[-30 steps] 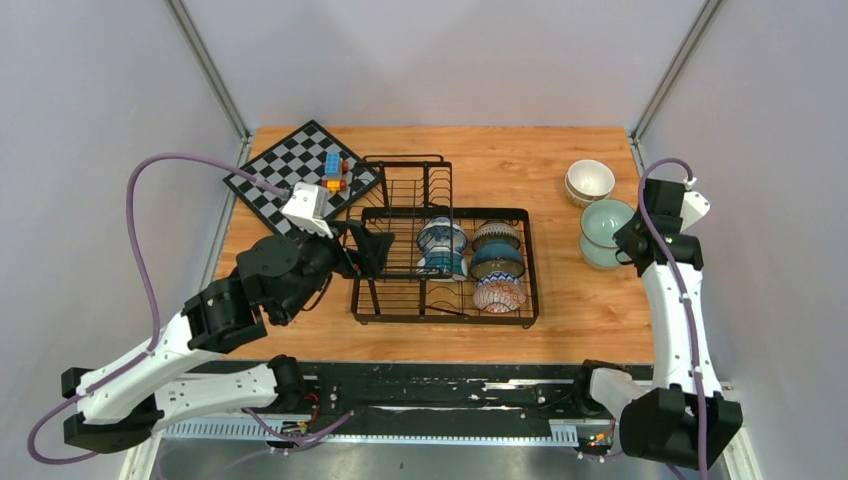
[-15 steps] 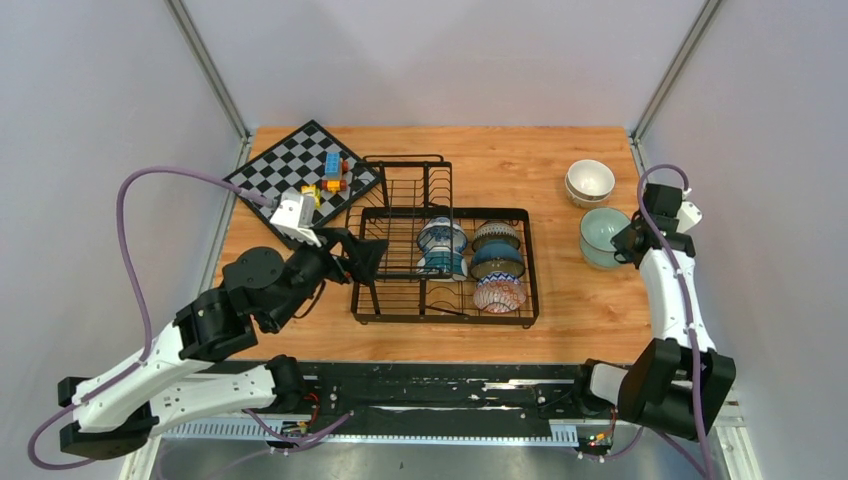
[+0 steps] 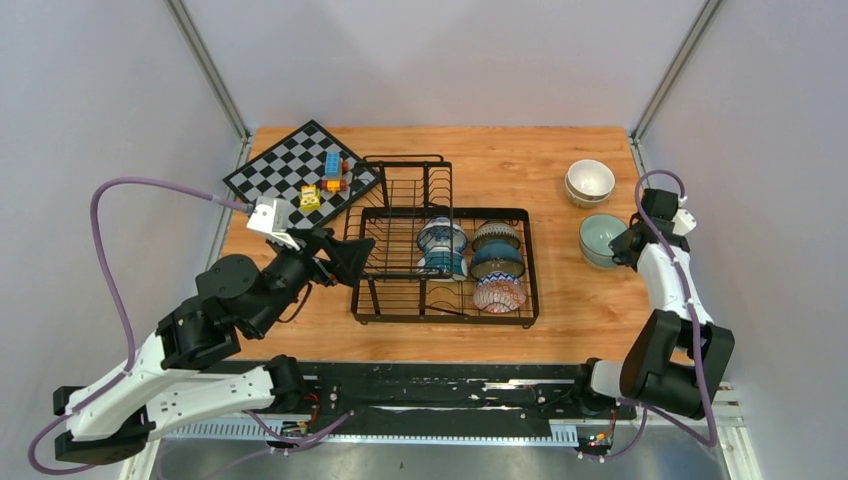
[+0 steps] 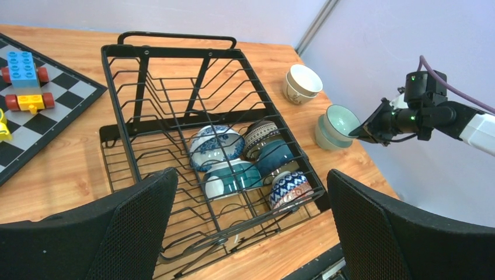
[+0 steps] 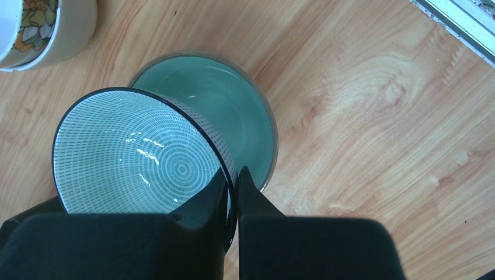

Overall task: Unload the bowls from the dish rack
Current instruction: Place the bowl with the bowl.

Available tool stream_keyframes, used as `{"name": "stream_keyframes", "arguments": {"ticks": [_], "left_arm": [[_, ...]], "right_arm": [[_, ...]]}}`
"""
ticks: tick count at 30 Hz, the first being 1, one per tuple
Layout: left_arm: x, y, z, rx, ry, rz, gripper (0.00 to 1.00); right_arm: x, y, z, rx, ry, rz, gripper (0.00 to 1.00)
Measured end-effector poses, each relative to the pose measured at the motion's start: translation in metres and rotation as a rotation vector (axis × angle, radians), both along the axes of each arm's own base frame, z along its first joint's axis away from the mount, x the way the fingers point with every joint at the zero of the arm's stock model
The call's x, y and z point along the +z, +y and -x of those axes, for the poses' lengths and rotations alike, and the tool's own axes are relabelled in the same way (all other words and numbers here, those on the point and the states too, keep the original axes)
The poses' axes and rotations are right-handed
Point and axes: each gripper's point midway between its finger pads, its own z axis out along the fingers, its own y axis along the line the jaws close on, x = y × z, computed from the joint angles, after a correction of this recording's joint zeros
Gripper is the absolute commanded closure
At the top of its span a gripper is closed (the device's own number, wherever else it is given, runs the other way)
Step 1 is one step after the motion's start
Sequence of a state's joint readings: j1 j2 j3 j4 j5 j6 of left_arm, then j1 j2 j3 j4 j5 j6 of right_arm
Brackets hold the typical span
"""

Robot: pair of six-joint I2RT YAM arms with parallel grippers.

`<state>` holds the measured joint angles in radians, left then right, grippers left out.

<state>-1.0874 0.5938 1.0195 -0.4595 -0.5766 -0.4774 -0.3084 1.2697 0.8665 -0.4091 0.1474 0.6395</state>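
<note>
The right gripper [image 5: 236,175] pinches the patterned bowl's [image 5: 146,157] rim, tilted over the mint bowl [image 5: 248,114]. The left gripper [image 3: 352,258] gapes beside the rack [image 4: 169,51]. Wooden table [image 3: 570,315], grey walls [image 3: 450,60].

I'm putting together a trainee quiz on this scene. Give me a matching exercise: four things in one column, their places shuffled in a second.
Things
1. lined teal bowl
2. cream bowls
3. red-patterned bowl
4. toy blocks

Places
A. on the chessboard
B. in the dish rack, at its near end
C. pinched at the rim by the right gripper
D. stacked on the table, far right

Pairs: 1-C, 2-D, 3-B, 4-A
</note>
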Motion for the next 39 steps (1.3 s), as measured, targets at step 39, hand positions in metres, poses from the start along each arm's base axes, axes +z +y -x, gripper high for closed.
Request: {"name": "stream_keyframes", "arguments": {"ticks": [39], "left_arm": [[-0.019,0.001,-0.001,0.019,0.038,-0.018,0.0]], "right_arm": [[-0.028,-0.007,-0.01,0.005,0.052,-0.014,0.71]]}}
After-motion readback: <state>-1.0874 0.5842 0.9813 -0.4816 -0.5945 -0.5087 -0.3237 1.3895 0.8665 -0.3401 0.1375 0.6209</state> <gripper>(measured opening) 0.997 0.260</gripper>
